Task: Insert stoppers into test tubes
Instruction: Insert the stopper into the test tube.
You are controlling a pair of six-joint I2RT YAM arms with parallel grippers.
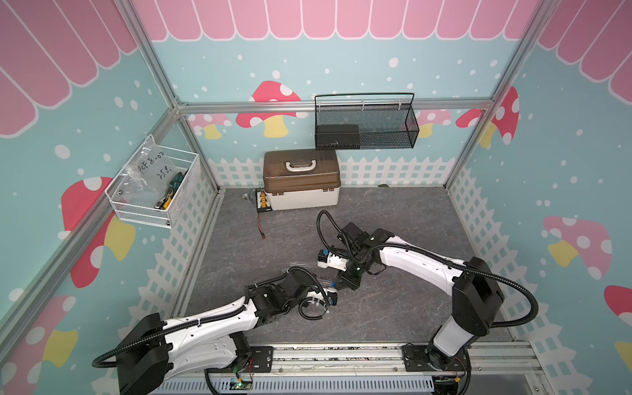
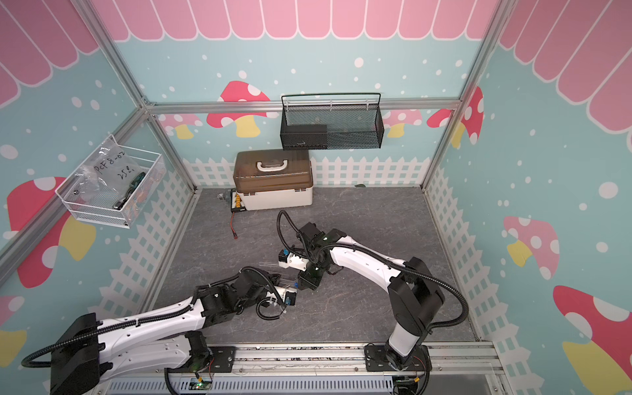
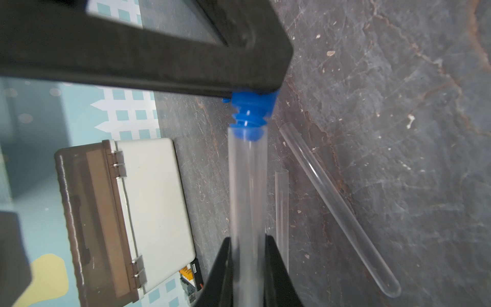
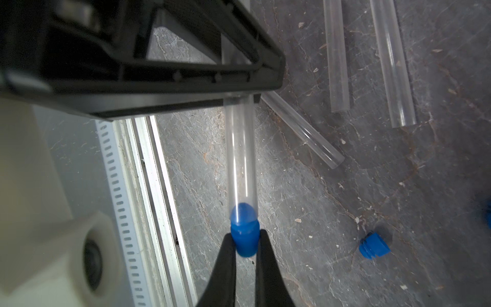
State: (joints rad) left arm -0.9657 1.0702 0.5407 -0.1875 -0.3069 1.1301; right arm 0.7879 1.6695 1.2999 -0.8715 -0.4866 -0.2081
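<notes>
Gripping a tube (image 3: 247, 186), the left gripper (image 3: 247, 240) has both fingers closed on the clear wall. The right gripper (image 4: 245, 240) fingers are clamped on a stopper (image 3: 251, 111). The stopper tip sits inside the tube mouth, with the ribs and cap outside. The tube runs straight between the two grippers, which nearly touch. Three loose tubes (image 4: 337, 66) (image 4: 393, 66) (image 4: 300, 127) lie on the mat (image 4: 398, 172) just beside the held one, none of them plugged. One loose stopper (image 4: 374, 248) lies on its side on the mat, near the tube ends. Another blue piece (image 4: 488, 214) is cut off at the frame edge. In both top views the grippers meet mid-mat, well apart from the box (image 1: 301, 184) at the back wall.
</notes>
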